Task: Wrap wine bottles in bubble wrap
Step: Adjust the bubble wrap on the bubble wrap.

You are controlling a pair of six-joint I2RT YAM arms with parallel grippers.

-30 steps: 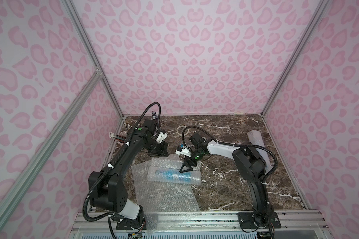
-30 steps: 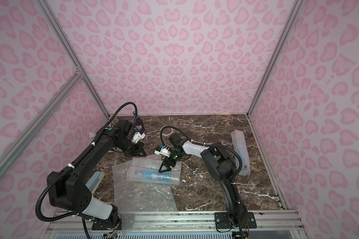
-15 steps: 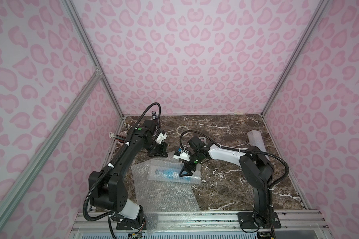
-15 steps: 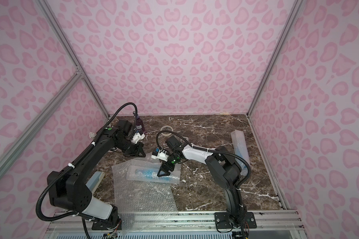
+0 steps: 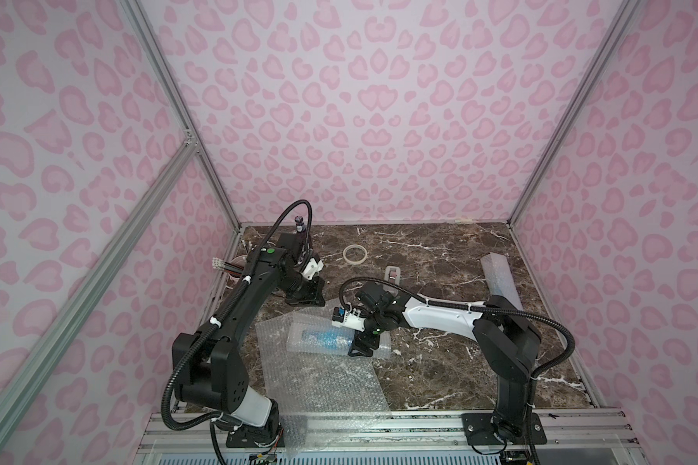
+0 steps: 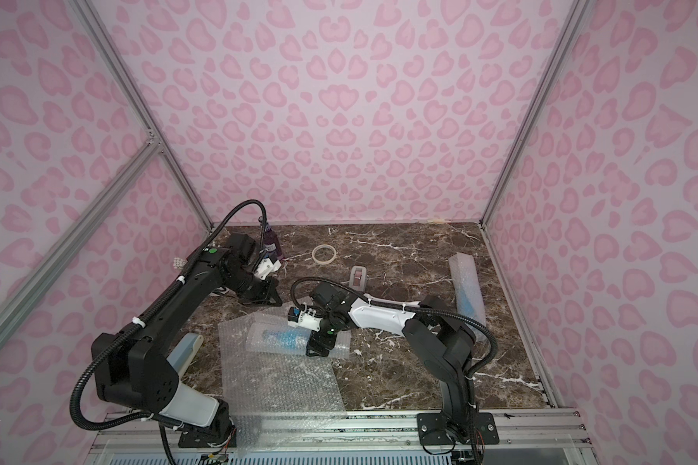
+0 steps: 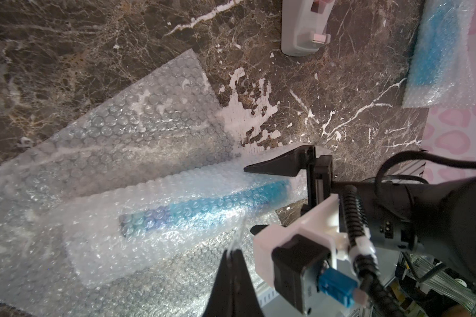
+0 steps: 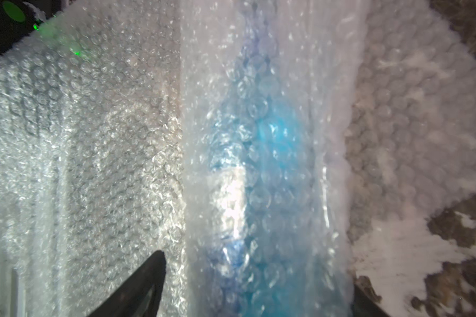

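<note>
Right gripper (image 5: 362,349): jaws apart, straddling the base end of the wrapped blue bottle (image 5: 326,338).
Left gripper (image 5: 305,300): jaws together, clear of the work.
Risk: loose bubble wrap (image 5: 319,382) may unroll; the bottle may slip if squeezed.

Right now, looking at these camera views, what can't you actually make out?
- Purple bottle: in a top view, the left arm hides its body.
- Centre blue bottle: right wrist view, bubble wrap blurs its label.
- Right gripper: whether its fingers touch the wrap, unclear in every view.

Left end effector (image 7: 232,256) is pinched closed; right end effector (image 5: 362,348) angles down, jaws wide.
</note>
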